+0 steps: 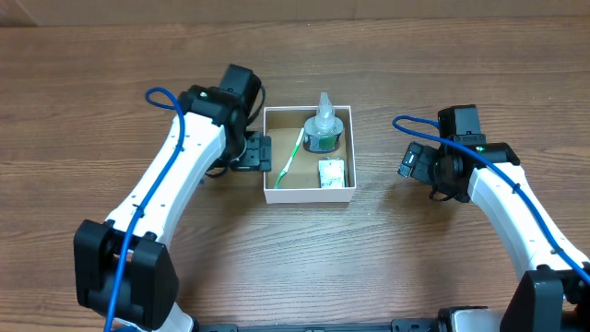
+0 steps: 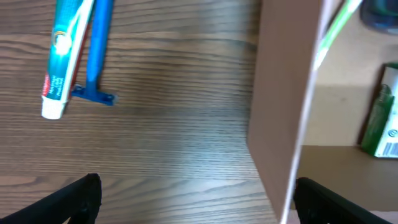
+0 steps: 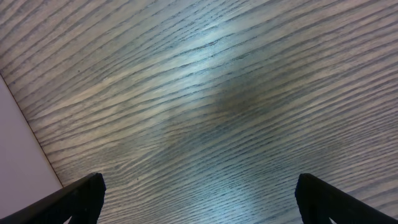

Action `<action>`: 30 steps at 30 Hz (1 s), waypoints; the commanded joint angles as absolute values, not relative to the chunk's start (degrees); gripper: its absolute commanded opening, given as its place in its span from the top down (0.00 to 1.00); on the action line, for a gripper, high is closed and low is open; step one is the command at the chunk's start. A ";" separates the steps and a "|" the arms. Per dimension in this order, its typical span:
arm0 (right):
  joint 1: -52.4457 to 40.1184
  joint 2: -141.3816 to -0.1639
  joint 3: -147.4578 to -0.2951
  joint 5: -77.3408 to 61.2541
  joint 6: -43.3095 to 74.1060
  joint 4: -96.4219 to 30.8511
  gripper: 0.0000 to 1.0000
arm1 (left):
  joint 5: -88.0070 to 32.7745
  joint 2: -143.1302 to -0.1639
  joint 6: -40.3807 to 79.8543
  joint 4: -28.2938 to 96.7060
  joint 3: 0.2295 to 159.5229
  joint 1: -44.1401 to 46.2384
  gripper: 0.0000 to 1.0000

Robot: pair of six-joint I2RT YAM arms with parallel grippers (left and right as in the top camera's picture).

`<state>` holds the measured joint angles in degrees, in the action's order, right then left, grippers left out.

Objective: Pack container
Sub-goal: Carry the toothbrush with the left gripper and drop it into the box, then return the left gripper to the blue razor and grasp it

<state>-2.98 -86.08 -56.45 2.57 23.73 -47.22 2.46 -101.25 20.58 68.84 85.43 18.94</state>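
Observation:
The container [image 1: 309, 195], a square white box with a brown inside, sits at mid-table. It holds a green toothbrush [image 1: 289, 157], a clear bottle with a dark base [image 1: 324, 127] and a small green-and-white box [image 1: 332, 172]. My left gripper [image 1: 261, 153] is open and empty at the container's left wall. In the left wrist view its fingers [image 2: 199, 202] straddle that wall [image 2: 277, 93], with the toothbrush [image 2: 329, 34] and the small box [image 2: 382, 118] inside. My right gripper [image 1: 408, 164] is open and empty to the right of the container, over bare wood [image 3: 199, 199].
A toothpaste tube [image 2: 65, 50] and a blue razor [image 2: 96, 56] lie side by side on the table left of the container. They are hidden under the left arm in the overhead view. A white container wall [image 3: 18, 155] edges the right wrist view.

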 commanded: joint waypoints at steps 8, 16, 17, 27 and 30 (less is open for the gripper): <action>-2.70 -85.52 -56.27 3.14 23.62 -46.98 0.00 | 6.46 -99.96 16.67 67.61 86.41 14.90 0.00; -2.70 -85.52 -56.27 3.14 23.62 -46.98 0.00 | 7.05 -99.96 15.05 63.29 84.09 12.67 0.00; -2.70 -85.52 -56.27 3.14 23.62 -46.98 0.00 | 7.05 -99.96 14.92 62.15 82.85 12.08 0.00; -2.70 -85.52 -56.27 3.14 23.62 -46.98 0.00 | 2.33 -100.01 11.51 45.63 67.85 5.89 0.00; -2.70 -85.52 -56.27 3.14 23.62 -46.98 0.00 | 0.95 -100.01 9.08 41.82 65.25 5.54 0.00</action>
